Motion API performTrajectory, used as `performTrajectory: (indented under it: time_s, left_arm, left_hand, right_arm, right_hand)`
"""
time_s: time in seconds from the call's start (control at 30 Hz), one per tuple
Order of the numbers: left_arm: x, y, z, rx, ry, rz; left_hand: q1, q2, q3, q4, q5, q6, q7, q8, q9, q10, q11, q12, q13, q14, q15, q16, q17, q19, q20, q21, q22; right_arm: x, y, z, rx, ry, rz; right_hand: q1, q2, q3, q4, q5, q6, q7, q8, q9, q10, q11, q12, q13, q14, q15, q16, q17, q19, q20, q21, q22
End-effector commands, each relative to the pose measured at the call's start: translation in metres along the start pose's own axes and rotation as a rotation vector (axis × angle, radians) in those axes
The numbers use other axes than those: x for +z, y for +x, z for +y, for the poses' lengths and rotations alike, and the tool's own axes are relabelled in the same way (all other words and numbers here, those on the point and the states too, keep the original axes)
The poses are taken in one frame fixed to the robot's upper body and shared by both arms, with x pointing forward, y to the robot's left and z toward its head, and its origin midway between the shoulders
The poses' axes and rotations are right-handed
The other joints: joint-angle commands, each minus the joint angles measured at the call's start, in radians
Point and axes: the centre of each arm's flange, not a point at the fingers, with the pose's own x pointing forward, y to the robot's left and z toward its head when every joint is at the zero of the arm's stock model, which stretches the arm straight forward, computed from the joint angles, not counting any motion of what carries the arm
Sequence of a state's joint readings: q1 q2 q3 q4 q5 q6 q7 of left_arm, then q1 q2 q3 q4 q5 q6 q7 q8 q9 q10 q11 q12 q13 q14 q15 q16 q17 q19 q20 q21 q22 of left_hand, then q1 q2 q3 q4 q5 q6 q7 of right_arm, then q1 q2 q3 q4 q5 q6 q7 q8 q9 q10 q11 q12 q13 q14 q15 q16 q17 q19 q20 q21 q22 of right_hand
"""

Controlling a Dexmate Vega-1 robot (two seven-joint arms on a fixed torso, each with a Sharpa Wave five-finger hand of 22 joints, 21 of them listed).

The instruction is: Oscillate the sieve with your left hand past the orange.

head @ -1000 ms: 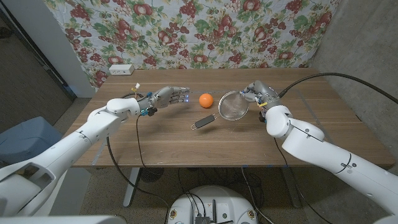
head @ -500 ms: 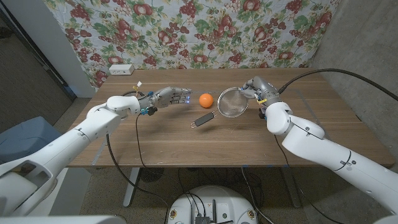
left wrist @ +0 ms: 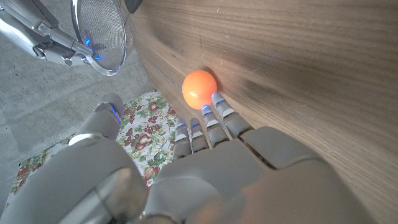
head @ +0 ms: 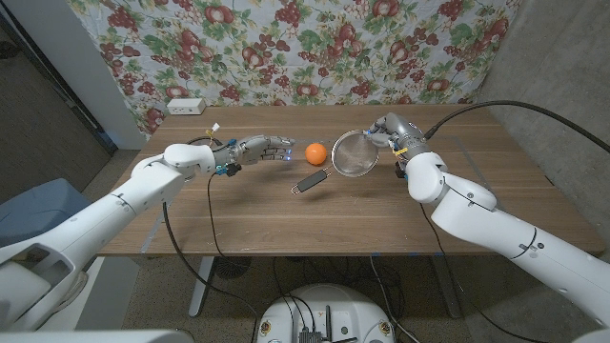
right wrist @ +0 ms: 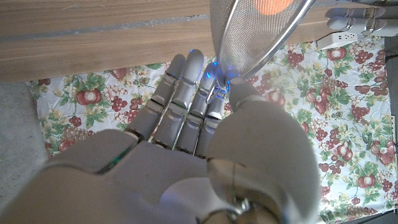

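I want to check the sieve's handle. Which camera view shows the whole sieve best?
The head view: the round metal mesh sieve shows whole there, black handle included, its rim held by the right hand. The left wrist view shows its bowl and part of its handle; the right wrist view shows part of its mesh close up.

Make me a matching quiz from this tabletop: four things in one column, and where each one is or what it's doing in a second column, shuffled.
Things:
1. orange
2. sieve
3. left hand
4. white power strip

Descriptions:
A. at the table's far left corner
B. empty, fingers stretched toward the orange
C. tilted up, rim held by the right hand
D. on the table between the two hands

Pairs: 1-D, 2-C, 3-B, 4-A
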State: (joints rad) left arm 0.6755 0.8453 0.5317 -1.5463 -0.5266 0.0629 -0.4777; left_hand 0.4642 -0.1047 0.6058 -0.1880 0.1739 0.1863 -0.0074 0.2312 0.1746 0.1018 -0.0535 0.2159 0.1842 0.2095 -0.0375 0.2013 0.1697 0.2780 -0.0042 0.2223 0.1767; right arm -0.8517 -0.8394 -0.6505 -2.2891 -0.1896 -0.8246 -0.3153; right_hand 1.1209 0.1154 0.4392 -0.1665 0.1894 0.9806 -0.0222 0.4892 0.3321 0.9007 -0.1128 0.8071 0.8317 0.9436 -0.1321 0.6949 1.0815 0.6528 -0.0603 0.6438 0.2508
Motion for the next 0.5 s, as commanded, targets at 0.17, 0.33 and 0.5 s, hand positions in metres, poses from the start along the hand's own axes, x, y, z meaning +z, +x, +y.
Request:
performTrajectory:
  time_s: [0.17, 0.33, 0.5]
  left_arm:
    - [0.0071, -0.0006, -0.0039, 0.002, 0.045, 0.018]
    - [0.0085, 0.0000, -0.0049, -0.003, 0.048, 0.020]
    - [0.0096, 0.0012, -0.0057, -0.014, 0.051, 0.024]
  left_hand:
    - [0.081, -0.008, 0.007, 0.000, 0.014, 0.052, 0.005, 0.010, 0.005, 0.051, -0.016, 0.007, 0.002, 0.039, -0.048, -0.003, 0.002, 0.032, 0.014, 0.003, 0.001]
    - [0.105, -0.020, 0.000, 0.002, 0.024, 0.059, 0.009, 0.007, 0.005, 0.057, -0.014, 0.005, 0.002, 0.051, -0.048, -0.003, 0.002, 0.049, 0.030, 0.006, 0.002]
    - [0.129, -0.034, -0.013, 0.007, 0.038, 0.064, 0.008, 0.001, 0.005, 0.070, -0.017, 0.005, 0.002, 0.070, -0.049, -0.002, 0.002, 0.064, 0.058, 0.006, 0.002]
  right_arm:
    - [0.0044, 0.0039, -0.0039, -0.001, -0.006, -0.021]
    - [0.0051, 0.0075, -0.0040, 0.001, -0.007, -0.026]
    - [0.0058, 0.0117, -0.0036, 0.002, -0.008, -0.031]
  right_hand:
    - [0.002, -0.005, 0.014, 0.007, 0.003, 0.012, -0.003, 0.005, 0.020, 0.050, -0.041, -0.006, 0.010, 0.013, -0.079, -0.006, 0.012, -0.007, -0.017, 0.013, -0.002]
    - [0.001, -0.005, 0.015, 0.007, 0.003, 0.011, -0.004, 0.006, 0.022, 0.054, -0.040, -0.009, 0.005, 0.014, -0.078, -0.010, 0.017, -0.010, -0.018, 0.018, -0.003]
    - [0.001, -0.005, 0.015, 0.007, 0.003, 0.011, -0.002, 0.006, 0.022, 0.051, -0.039, -0.009, 0.011, 0.015, -0.078, -0.013, 0.022, -0.013, -0.017, 0.024, -0.004]
